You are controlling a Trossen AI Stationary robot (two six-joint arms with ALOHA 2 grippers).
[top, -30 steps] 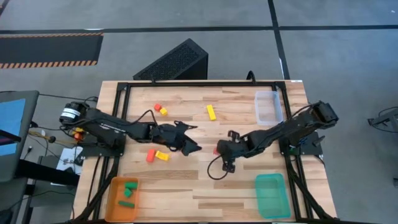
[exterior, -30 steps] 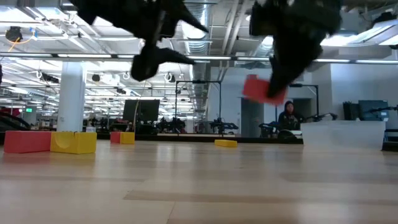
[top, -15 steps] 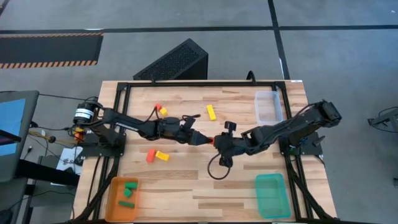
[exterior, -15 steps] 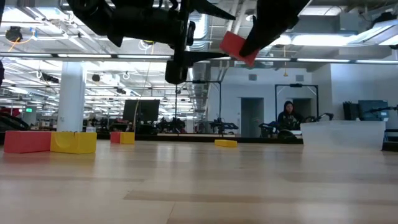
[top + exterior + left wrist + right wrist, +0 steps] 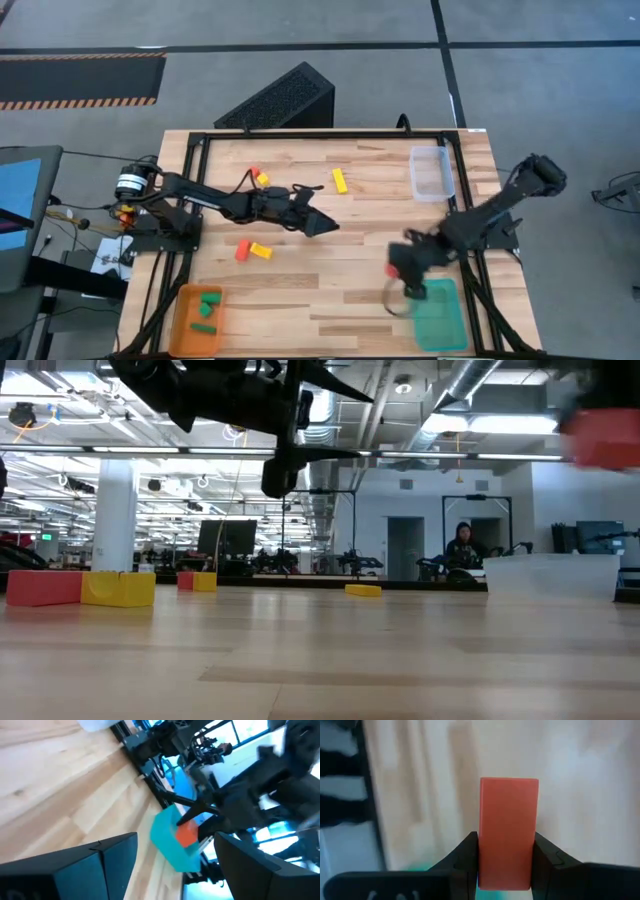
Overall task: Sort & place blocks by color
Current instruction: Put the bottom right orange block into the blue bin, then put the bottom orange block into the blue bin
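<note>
My right gripper (image 5: 398,270) is shut on a red block (image 5: 509,830) above the table, just beside the teal tray (image 5: 437,315). The block also shows in the low view (image 5: 603,438) and the left wrist view (image 5: 187,833). My left gripper (image 5: 322,225) is open and empty above the table's middle. A red block (image 5: 242,249) and a yellow block (image 5: 261,251) lie together on the table. Another red (image 5: 254,172) and yellow (image 5: 263,179) pair and a yellow bar (image 5: 340,180) lie farther back. Green blocks (image 5: 208,300) lie in the orange tray (image 5: 180,320). My right gripper pinches the red block by its two long sides (image 5: 487,862) between its two fingers, near one end. The rest of the block sticks out past the fingertips. The fingers come from above. The block is lifted clear of the table.
A clear tray (image 5: 432,172) stands at the far right of the table. A black frame runs along the table's edges. A person shows far off in the room behind the table (image 5: 463,545).
My right gripper has carried the red block from the table's middle, where it met my left gripper, toward the near right edge, up to the teal tray. My left gripper has reached a little toward the table's right edge and then stayed still.
</note>
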